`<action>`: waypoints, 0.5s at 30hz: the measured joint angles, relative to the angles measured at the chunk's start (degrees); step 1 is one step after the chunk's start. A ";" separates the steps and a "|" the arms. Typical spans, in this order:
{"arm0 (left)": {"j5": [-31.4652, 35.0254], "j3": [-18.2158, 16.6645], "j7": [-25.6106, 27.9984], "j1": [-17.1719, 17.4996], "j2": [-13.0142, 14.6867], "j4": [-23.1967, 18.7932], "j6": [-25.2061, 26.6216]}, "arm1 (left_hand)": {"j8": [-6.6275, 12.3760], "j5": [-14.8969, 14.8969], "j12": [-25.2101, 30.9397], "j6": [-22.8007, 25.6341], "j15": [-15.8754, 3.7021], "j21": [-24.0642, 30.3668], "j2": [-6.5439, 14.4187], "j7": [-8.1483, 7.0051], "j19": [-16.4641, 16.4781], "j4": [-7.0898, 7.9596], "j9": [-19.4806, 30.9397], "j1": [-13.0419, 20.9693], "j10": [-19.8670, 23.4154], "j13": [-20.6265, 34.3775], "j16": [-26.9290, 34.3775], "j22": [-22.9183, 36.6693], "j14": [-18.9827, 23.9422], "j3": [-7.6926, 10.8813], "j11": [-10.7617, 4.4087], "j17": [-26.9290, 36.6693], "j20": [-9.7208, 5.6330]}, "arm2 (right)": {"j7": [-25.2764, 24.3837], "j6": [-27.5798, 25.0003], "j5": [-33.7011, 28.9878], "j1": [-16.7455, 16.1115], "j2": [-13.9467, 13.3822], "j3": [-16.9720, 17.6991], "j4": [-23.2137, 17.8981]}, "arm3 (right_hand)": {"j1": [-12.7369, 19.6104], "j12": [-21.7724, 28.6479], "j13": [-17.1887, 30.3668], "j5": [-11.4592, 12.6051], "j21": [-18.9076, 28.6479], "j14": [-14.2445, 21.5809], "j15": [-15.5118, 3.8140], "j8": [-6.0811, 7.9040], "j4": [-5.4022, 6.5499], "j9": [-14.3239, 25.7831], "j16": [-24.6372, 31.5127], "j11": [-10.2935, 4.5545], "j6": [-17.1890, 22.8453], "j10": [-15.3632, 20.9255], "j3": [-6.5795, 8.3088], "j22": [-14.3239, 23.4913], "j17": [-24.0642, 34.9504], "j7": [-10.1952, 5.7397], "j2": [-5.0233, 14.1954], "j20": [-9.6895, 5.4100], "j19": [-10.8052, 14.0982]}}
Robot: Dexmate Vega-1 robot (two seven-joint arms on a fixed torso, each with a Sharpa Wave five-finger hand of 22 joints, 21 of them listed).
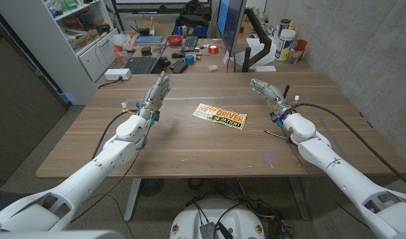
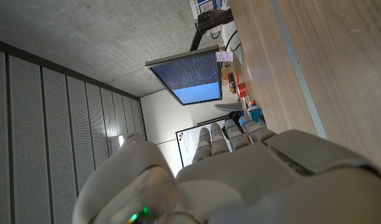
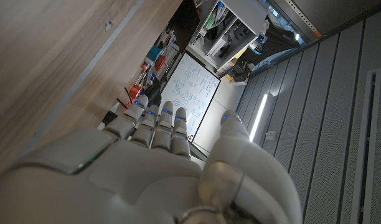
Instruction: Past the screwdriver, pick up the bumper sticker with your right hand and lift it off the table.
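Just inboard of my right hand, near the wrist, lies the screwdriver; fingers straight, holding nothing. Farther inboard lies the bumper sticker, well apart. Left hand likewise empty.

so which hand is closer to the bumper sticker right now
Right, narrowly. The right hand hangs past the bumper sticker's far right corner; the left hand is farther off its left end. Neither touches it.
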 measured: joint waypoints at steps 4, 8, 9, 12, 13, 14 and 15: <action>-0.07 0.23 0.38 -0.07 0.19 -0.21 0.00 | 0.00 0.00 0.00 0.00 0.00 0.00 0.00 0.00 0.00 0.00 0.00 0.00 0.00 0.00 0.00 0.00 0.00 0.00 0.00 0.00 0.00 | -0.32 0.49 -1.37 0.33 -0.83 -0.73 -0.64 | 0.67 0.00 0.00 0.00 0.00 0.22 -0.22 0.00 -0.24 0.00 0.00 -0.20 0.07 0.20 0.24 0.00 0.00 -0.07 -0.07 0.00 0.00; -0.11 0.52 0.59 -0.18 0.45 -0.57 0.00 | 0.00 0.00 0.00 0.00 0.00 0.00 0.00 0.00 0.00 0.00 0.00 0.00 0.00 0.00 0.00 0.00 0.00 0.00 0.00 0.00 0.00 | -0.60 1.14 -2.47 0.45 -0.98 -0.94 -0.66 | 0.88 0.00 0.30 0.00 0.00 0.31 -0.31 0.00 -0.24 0.00 0.00 -0.33 0.07 0.32 0.24 0.00 0.00 -0.07 -0.29 0.00 0.00; -0.15 0.58 0.59 -0.21 0.52 -0.63 0.00 | 0.00 0.00 0.00 0.00 0.00 0.00 0.00 0.00 0.00 0.00 0.00 0.00 0.00 0.00 0.00 0.00 0.00 0.00 0.00 0.00 0.00 | -0.63 1.39 -2.74 0.61 -1.05 -1.16 -0.67 | 0.88 0.00 0.30 0.00 0.00 0.31 -0.31 0.00 -0.37 0.00 0.00 -0.41 0.20 0.41 0.37 0.00 0.00 -0.19 -0.29 0.00 0.00; -0.15 0.69 1.01 -0.27 0.66 -0.80 -0.01 | 0.00 0.00 0.00 0.00 0.00 0.00 0.00 0.00 0.00 0.00 0.00 0.00 0.00 0.00 0.00 0.00 -0.01 0.00 0.00 0.00 0.00 | -0.69 1.79 -3.24 0.77 -1.11 -1.37 -0.59 | 1.49 0.00 0.30 0.00 0.00 0.30 -0.31 0.00 -0.47 0.00 0.00 -0.42 0.38 0.41 0.47 0.00 0.00 -0.39 -0.13 0.00 0.00; -0.15 0.80 1.07 -0.30 0.75 -0.93 -0.01 | 0.00 0.00 0.00 0.00 0.00 0.00 0.00 0.00 0.00 -0.18 0.00 0.00 0.00 0.00 0.00 0.00 0.00 -0.17 0.00 0.00 0.00 | -0.76 2.05 -3.64 0.81 -1.13 -1.43 -0.56 | 1.88 0.00 0.29 0.00 0.00 0.30 -0.31 0.00 -0.55 0.00 0.00 -0.42 0.38 0.41 0.55 0.00 0.01 -0.39 -0.05 0.00 0.00; -0.15 0.86 1.07 -0.32 0.81 -1.01 -0.01 | 0.00 0.00 0.00 0.00 0.00 0.00 0.00 0.00 0.00 -0.24 0.00 0.00 0.00 0.00 0.00 0.00 -0.01 -0.23 0.00 0.00 0.00 | -0.87 2.22 -3.99 0.81 -1.13 -1.43 -0.56 | 1.97 0.00 0.30 0.00 0.00 0.31 -0.31 0.00 -0.64 0.00 0.00 -0.42 0.37 0.41 0.65 0.00 0.01 -0.40 -0.15 0.00 0.00; -0.15 0.90 1.07 -0.34 0.85 -1.05 -0.01 | 0.00 0.00 0.00 0.00 0.00 0.00 0.00 0.00 0.00 -0.24 0.00 0.00 0.00 0.00 0.00 0.00 -0.01 -0.23 0.00 0.00 0.00 | -0.91 2.26 -4.09 0.81 -1.13 -1.43 -0.56 | 2.18 0.00 0.23 0.00 0.00 0.53 -0.53 0.00 -0.70 0.00 0.00 -0.42 0.23 0.41 0.71 0.00 0.01 -0.53 0.06 0.00 0.00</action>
